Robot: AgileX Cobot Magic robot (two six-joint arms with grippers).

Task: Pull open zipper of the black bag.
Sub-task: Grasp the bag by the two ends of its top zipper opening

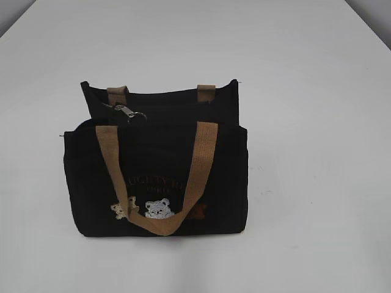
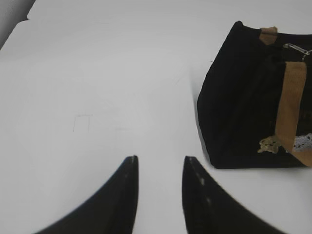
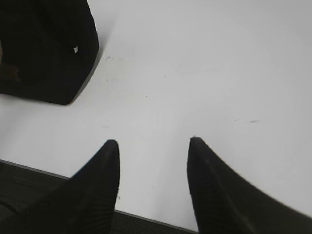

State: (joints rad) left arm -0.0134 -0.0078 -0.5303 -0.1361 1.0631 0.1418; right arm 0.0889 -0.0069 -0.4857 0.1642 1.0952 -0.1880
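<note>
The black bag [image 1: 162, 162] stands upright in the middle of the white table, its bear embroidery and tan front handle [image 1: 198, 162] facing the exterior camera. The silver zipper pull [image 1: 125, 112] lies on the top at the bag's left end; the left wrist view catches it too, zipper pull [image 2: 296, 48]. Neither arm shows in the exterior view. My left gripper [image 2: 160, 158] is open over bare table, left of the bag [image 2: 243, 97]. My right gripper [image 3: 153, 141] is open near the table's front edge, right of the bag's corner [image 3: 44, 48]. Nothing sits between either pair of fingers.
The white table [image 1: 317, 183] spreads around the bag on all sides. Its front edge [image 3: 146, 217] runs just under the right gripper's fingers, with dark floor below. The table's far left corner [image 2: 27, 17] shows in the left wrist view.
</note>
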